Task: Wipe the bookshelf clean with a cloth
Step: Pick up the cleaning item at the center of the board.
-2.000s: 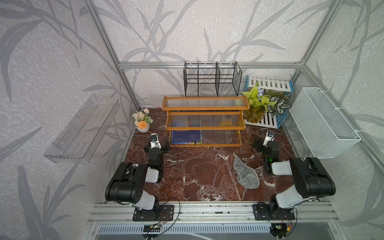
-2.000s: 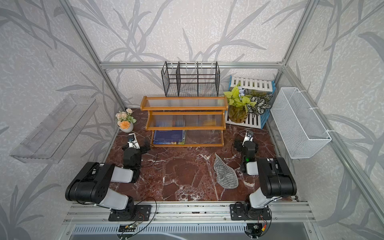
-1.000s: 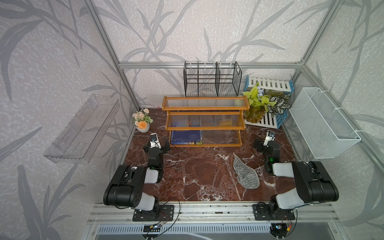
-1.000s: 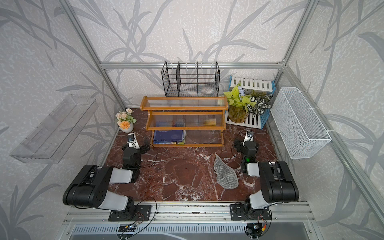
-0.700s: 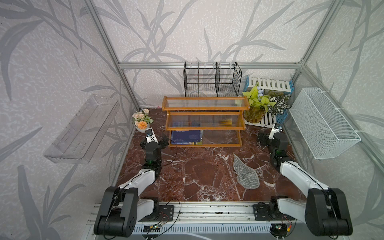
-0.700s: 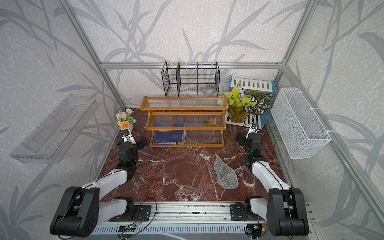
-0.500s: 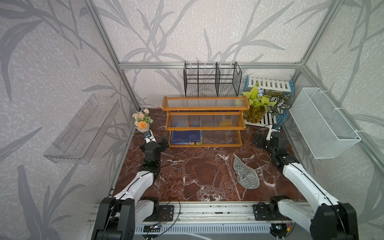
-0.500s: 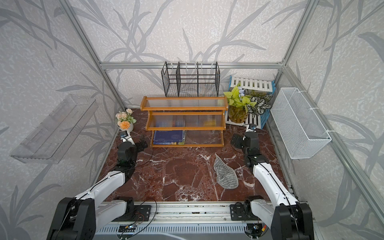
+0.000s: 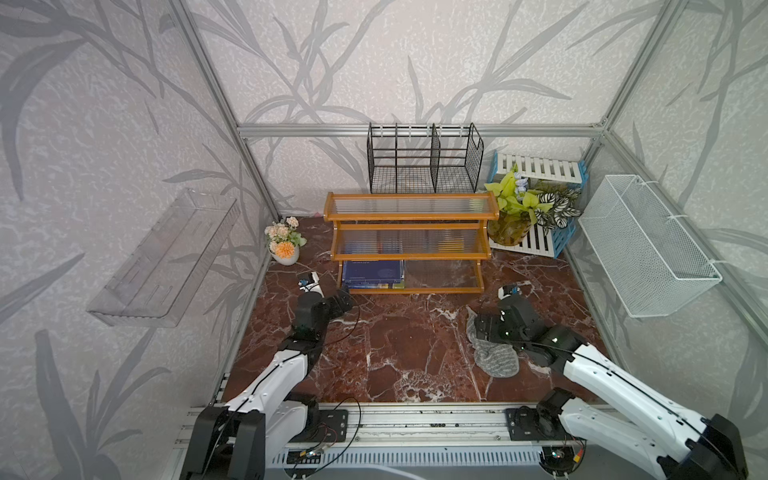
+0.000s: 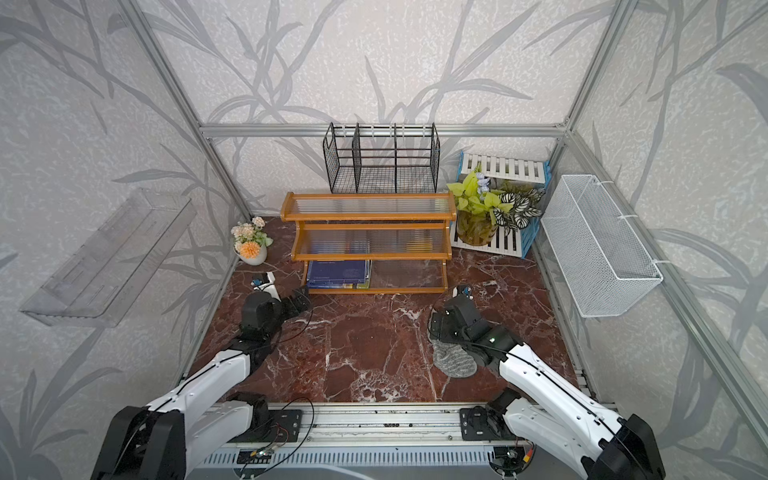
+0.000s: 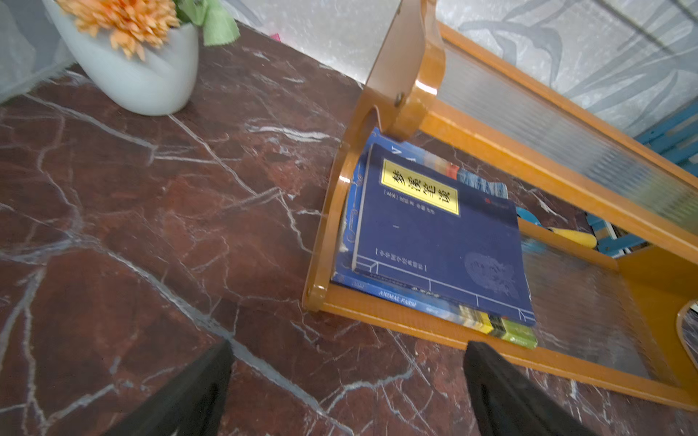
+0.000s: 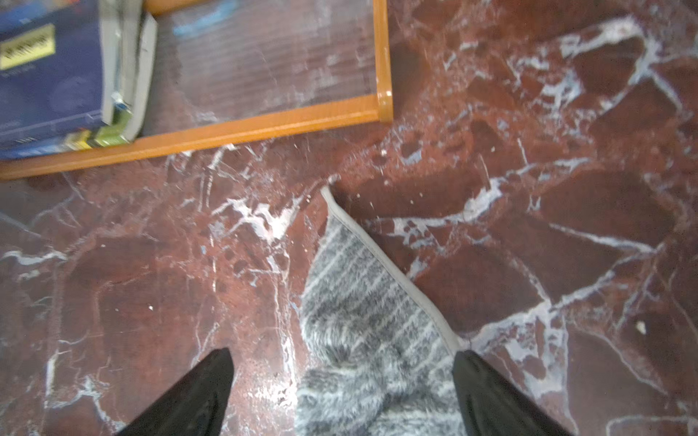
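Evidently the right hand (image 12: 340, 353), spread wide and empty, straddled the small grey striped knitted cloth (image 9: 496, 359) on the red marble worktop (image 9: 395, 332), at five o'clock from the orange-framed three-tier bookshelf (image 9: 411, 217), and likely needed to sink lower before pinching.

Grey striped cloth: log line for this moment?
right gripper: open, over small grey striped knitted cloth | cloth: ungrasped | left gripper: open, empty

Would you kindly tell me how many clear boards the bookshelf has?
3: the top board at the back, the middle board a step lower and forward, the bottom board in front, books on its left half. None looks hidden.
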`<move>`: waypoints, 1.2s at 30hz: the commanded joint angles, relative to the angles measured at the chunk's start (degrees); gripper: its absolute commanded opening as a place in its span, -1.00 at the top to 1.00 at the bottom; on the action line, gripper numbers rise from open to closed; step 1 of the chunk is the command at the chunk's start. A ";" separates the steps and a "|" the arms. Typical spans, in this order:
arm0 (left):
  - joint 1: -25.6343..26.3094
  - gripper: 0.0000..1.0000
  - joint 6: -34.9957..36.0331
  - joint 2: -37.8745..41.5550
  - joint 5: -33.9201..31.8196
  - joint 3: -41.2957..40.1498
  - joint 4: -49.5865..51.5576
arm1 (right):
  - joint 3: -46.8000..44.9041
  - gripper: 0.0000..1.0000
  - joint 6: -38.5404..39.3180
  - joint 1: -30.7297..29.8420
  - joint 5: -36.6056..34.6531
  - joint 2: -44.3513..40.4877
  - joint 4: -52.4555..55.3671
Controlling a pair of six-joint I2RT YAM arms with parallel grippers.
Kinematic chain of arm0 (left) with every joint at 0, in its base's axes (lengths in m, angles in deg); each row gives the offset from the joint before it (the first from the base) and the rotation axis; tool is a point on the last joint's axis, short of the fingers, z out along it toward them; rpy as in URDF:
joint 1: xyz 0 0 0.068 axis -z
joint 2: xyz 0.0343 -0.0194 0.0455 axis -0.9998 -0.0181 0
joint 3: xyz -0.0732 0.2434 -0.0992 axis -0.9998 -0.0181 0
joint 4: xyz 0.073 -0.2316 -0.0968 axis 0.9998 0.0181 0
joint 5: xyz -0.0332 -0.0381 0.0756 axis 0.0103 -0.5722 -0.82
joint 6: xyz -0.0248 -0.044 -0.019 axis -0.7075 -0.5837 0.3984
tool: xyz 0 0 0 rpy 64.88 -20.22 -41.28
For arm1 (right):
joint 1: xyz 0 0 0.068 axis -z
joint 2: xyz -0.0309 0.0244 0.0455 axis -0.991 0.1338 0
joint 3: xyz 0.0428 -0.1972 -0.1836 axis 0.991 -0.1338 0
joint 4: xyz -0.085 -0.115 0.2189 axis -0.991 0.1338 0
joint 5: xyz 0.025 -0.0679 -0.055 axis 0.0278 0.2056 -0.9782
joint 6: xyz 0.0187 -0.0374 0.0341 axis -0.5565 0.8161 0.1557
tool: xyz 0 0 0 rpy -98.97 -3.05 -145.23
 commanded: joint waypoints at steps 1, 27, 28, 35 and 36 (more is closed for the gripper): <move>0.57 -1.00 -2.02 0.36 2.71 -1.92 -1.94 | -1.80 -0.83 -4.04 -2.47 -3.81 1.29 2.83; 1.89 -1.00 -3.07 -7.24 5.14 0.14 -4.83 | 3.89 1.00 -4.98 -13.13 -0.45 20.89 -7.22; 1.89 -1.00 -3.20 -7.47 5.44 0.51 -4.56 | 4.37 1.00 -2.57 -13.13 -0.68 20.09 -8.44; 1.82 -1.00 -4.33 -7.94 6.48 2.54 -2.70 | 5.96 1.00 6.24 -13.06 -7.73 16.86 -22.33; 1.81 -1.00 -4.37 -7.86 6.48 2.79 -2.51 | 6.47 1.00 7.48 -13.11 -8.85 17.33 -23.83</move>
